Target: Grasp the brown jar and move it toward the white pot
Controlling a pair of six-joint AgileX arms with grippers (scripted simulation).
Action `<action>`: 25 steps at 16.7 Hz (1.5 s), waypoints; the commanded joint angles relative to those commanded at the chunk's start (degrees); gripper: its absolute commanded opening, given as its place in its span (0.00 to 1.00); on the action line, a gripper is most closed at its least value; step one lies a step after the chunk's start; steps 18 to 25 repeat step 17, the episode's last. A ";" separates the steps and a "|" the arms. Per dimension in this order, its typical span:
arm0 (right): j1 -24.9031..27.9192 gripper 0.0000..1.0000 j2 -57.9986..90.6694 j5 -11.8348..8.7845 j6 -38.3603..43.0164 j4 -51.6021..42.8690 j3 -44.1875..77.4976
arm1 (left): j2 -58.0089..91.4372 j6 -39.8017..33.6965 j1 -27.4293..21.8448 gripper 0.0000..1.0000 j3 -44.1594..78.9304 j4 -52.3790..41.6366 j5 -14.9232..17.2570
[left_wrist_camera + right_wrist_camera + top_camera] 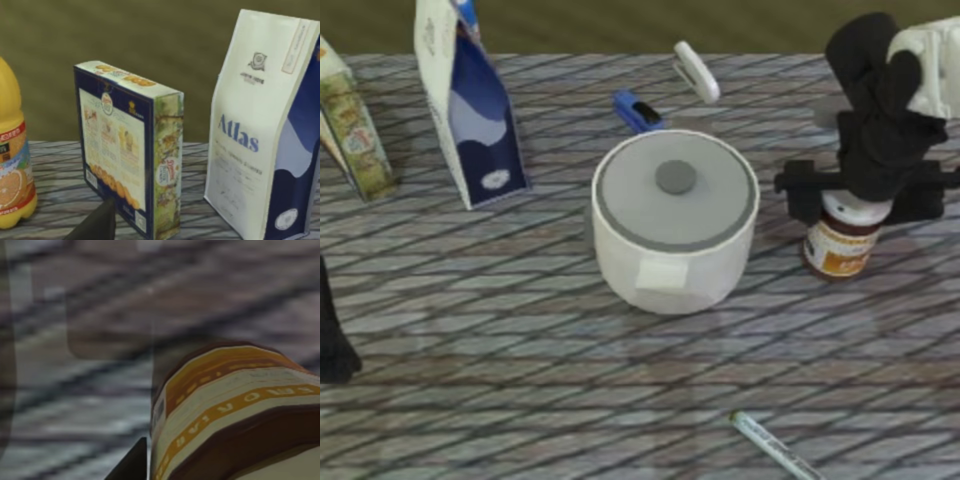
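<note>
The brown jar (840, 248), with a white lid and a white-orange label, stands upright at the right of the table, to the right of the white pot (675, 222) and a short gap from it. My right gripper (857, 203) comes down from above onto the jar's lid end and is shut on it. In the right wrist view the jar's label (235, 410) fills the near side, and one dark finger (132, 465) lies against its side. My left arm (332, 345) is parked at the table's left edge.
A white-and-blue bag (470, 110) and a printed box (350, 120) stand at the back left, with an orange juice bottle (12, 165) beside them. A blue object (638, 110) and a white one (697, 72) lie behind the pot. A pen (775, 447) lies at the front.
</note>
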 joint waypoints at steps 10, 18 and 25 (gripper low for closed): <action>0.00 0.90 0.00 0.00 0.00 0.00 0.00 | 0.00 0.00 0.00 1.00 0.00 0.00 0.00; 0.00 1.00 0.00 0.00 0.00 0.00 0.00 | 0.00 0.00 0.00 1.00 0.00 0.00 0.00; 0.00 1.00 0.00 0.00 0.00 0.00 0.00 | 0.00 0.00 0.00 1.00 0.00 0.00 0.00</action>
